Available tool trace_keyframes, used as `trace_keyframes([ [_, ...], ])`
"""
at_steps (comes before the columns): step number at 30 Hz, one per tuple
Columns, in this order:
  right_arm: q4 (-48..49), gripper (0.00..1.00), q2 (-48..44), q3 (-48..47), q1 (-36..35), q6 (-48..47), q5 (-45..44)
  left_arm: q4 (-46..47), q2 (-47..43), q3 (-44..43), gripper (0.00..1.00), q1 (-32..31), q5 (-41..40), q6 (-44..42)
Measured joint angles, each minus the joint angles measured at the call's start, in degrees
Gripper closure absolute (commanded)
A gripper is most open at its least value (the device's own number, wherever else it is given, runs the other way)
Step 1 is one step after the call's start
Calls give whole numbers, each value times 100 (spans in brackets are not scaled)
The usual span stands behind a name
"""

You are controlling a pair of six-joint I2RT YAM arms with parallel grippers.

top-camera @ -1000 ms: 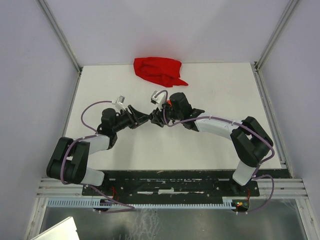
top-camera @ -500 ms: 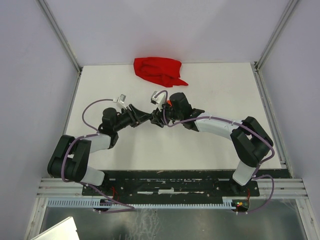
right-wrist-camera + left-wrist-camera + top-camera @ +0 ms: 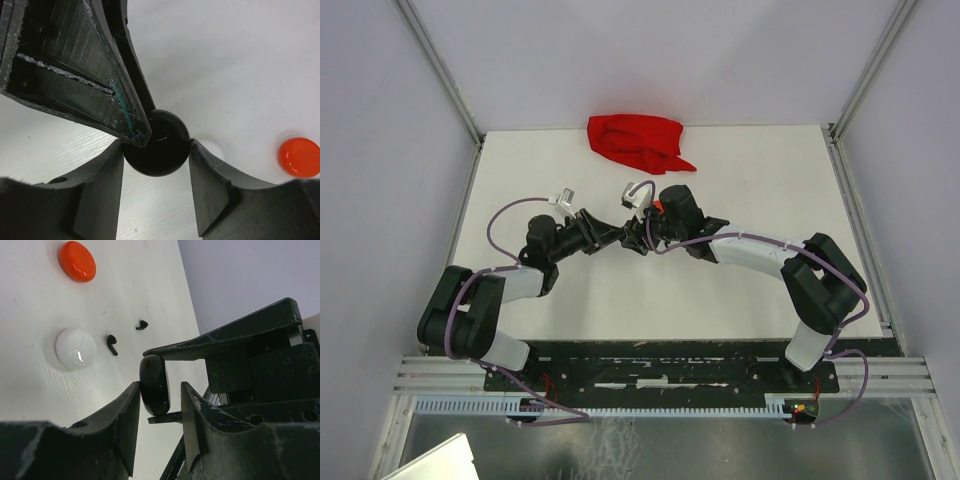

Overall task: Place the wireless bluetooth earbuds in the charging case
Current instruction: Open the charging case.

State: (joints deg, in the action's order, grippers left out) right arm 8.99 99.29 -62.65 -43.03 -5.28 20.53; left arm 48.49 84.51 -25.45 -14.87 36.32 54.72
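A round black charging case point(image 3: 162, 152) is clamped edge to edge between my right gripper's point(image 3: 156, 145) fingers, above the table. In the left wrist view the case point(image 3: 154, 382) stands edge-on between my left gripper's point(image 3: 160, 390) fingers. The left finger is against it and the right finger stands a little off. Two tiny black earbuds point(image 3: 112, 344) point(image 3: 142, 325) lie on the table beyond. In the top view both grippers, left point(image 3: 620, 238) and right point(image 3: 638, 236), meet tip to tip at the table's middle and hide the case.
A white round case point(image 3: 76, 349) and an orange-red round case point(image 3: 76, 261) lie on the white table point(image 3: 760, 180) near the earbuds. The orange-red case also shows in the right wrist view point(image 3: 298, 157). A crumpled red cloth point(image 3: 636, 141) lies at the back edge.
The left arm's elbow has shifted slightly. The grippers and the black case stay where they were.
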Motion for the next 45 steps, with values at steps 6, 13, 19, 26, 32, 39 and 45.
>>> trace_keyframes([
  [6,7,80,-4,0,0,-2,9,2,20,0,68,0,-31,0],
  [13,4,63,-13,0,2,-17,15,9,22,0,96,0,-42,2],
  [19,-4,5,-74,22,2,57,-31,70,22,0,97,-2,-42,2],
  [26,83,1,-968,470,122,608,-577,144,22,0,97,-11,-90,7],
  [32,-188,1,-1423,385,192,1161,-1578,317,22,0,97,-39,-57,162],
  [39,-678,1,-1379,341,190,1438,-2059,586,26,0,97,-251,-20,442],
  [45,-748,1,-1150,341,192,1488,-2081,658,96,-2,97,-413,-46,533],
])
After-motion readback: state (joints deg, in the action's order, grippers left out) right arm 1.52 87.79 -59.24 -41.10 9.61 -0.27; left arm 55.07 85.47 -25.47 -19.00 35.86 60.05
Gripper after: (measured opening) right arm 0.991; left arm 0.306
